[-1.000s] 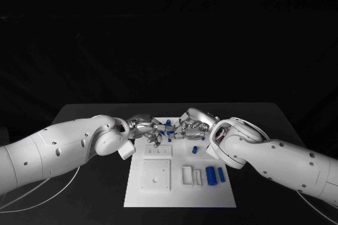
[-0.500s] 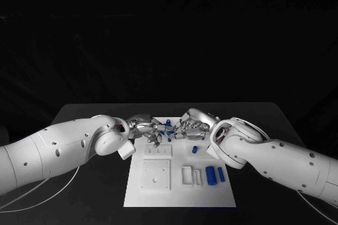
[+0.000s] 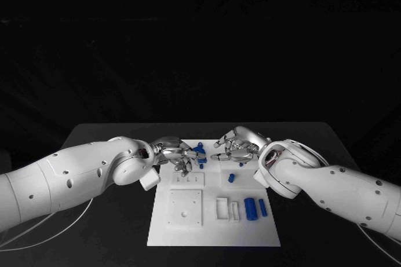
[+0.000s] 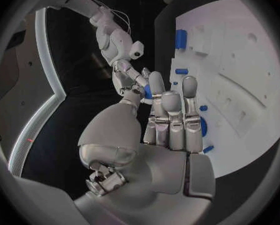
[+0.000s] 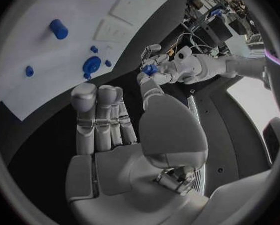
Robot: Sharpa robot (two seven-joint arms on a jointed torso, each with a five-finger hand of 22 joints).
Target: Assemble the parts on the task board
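1. I've got the black table [image 3: 109,139] in front of me, with the flat white task board [image 3: 213,229] lying in the middle of it.
2. My left silver hand [image 3: 174,152] sits over the far end of the board, and from the right wrist camera I can see it pinching a small blue part [image 5: 150,69] at its fingertips, the other fingers loosely curled.
3. My right silver hand [image 3: 236,148] hangs just across from it, fingers straight and close together in its own wrist view [image 5: 109,130], nothing in them; whether the thumb touches anything, I can't tell.
4. There's a clear gap between the two hands, and a round blue piece [image 3: 199,149] lies on the board under my left fingertips.
5. Near the board's right edge, two blue cylinders [image 3: 250,209] lie side by side, next to a pair of white rectangular recesses [image 3: 222,208].
6. A white square plate [image 3: 185,208] sits on the board's left half.
7. Smallest of all, a short blue peg [image 3: 230,177] stands alone, just beside my right forearm.
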